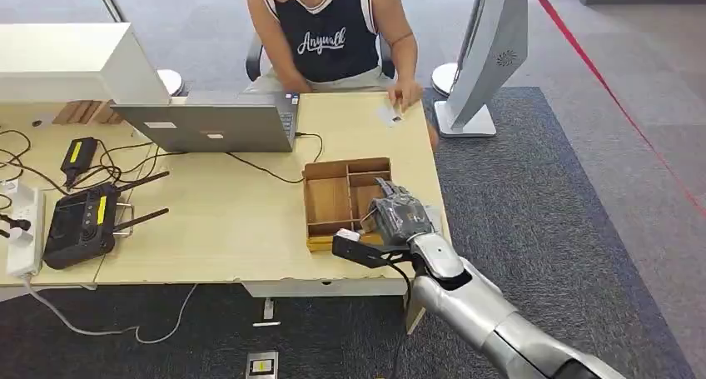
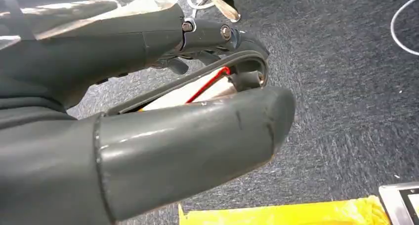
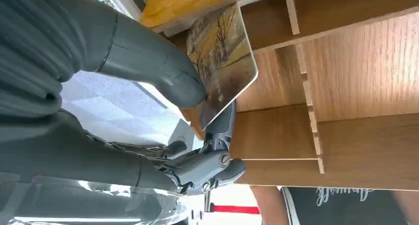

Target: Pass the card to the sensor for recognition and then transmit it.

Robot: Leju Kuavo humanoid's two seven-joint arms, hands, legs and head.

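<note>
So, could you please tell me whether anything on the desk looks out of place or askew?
Mostly tidy. Black cables sprawl loosely across the desk's left side, and the card sits tilted in the right hand over the wooden tray.

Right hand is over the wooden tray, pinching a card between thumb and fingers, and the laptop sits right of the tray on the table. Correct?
Not quite: the laptop sits left of the wooden tray, as the head view shows. The right hand does pinch the card over the tray.

right arm (image 1: 479,308): silver shell | right hand (image 3: 148,86): grey ribbed cover, thick grey thumb | left hand (image 2: 163,131): grey, red wire
</note>
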